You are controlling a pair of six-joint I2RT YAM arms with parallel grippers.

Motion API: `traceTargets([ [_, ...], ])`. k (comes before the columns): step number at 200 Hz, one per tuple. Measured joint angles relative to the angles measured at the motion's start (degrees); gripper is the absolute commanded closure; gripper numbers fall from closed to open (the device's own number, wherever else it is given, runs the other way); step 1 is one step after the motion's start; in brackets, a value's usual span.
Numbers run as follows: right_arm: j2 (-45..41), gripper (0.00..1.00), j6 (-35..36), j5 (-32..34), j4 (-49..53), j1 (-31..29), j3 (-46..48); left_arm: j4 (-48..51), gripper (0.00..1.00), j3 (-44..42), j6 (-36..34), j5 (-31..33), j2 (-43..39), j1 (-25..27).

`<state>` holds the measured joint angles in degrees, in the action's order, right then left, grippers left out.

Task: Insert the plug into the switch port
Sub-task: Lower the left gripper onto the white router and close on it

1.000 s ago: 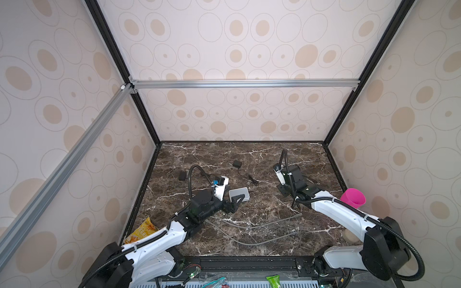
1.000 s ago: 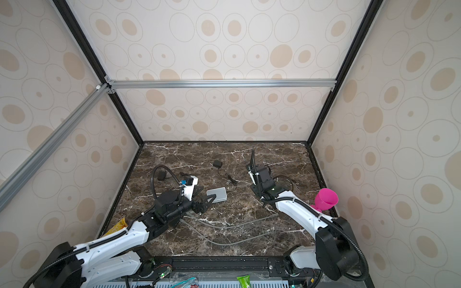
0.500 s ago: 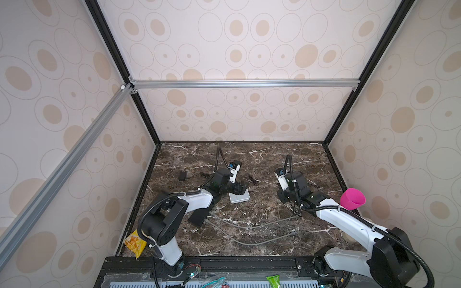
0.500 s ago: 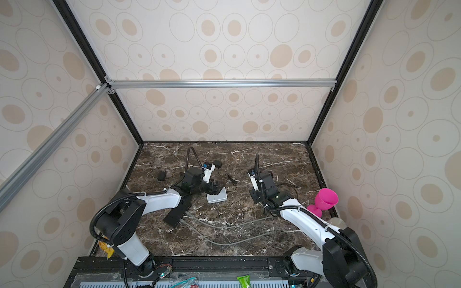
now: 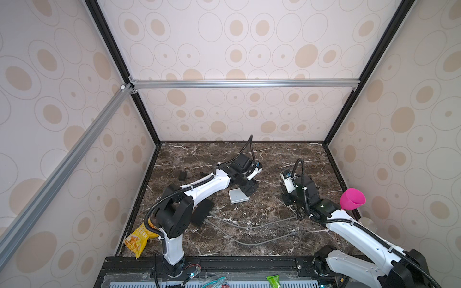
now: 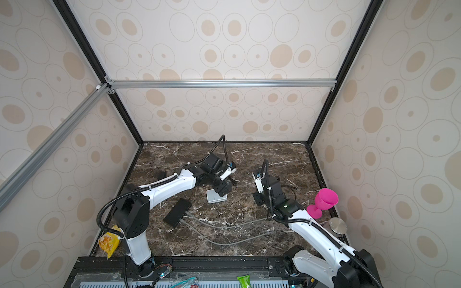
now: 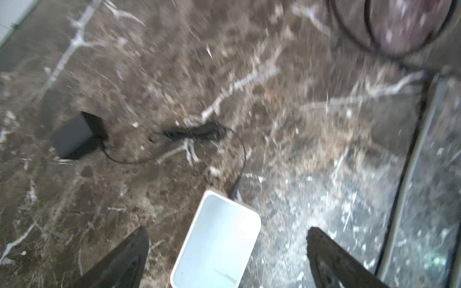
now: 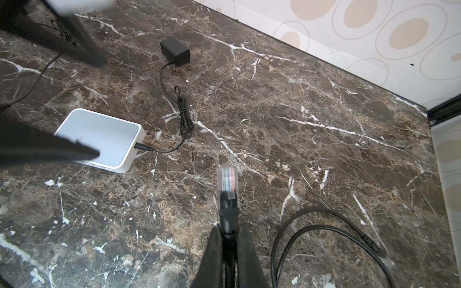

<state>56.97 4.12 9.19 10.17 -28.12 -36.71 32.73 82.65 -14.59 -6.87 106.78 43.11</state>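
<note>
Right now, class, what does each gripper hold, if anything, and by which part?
Right gripper: black cable, pinched just behind its clear plug. Left gripper: open over the white switch, holding nothing.

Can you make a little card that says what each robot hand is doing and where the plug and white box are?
left gripper: open, fingers either side of the white switch
right gripper: shut on the plug, just behind its clear tip
plug: apart from the white switch, not yet in a port
white switch: flat on the marble table, thin black power cord plugged in
also there: pink cup by the table's right edge
</note>
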Motion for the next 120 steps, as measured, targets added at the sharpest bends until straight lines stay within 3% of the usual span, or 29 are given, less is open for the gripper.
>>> traceTargets([
  [53, -4.3, 1.0, 0.0, 0.0, -0.3, 0.0, 0.9, 8.3, 0.02, 0.0, -16.5, 7.4, 6.4, 1.6],
  [120, -4.9, 1.0, 0.0, -1.5, -0.8, 0.0, 1.7, 12.8, 0.02, 6.8, -20.6, 3.5, 11.6, -3.0],
])
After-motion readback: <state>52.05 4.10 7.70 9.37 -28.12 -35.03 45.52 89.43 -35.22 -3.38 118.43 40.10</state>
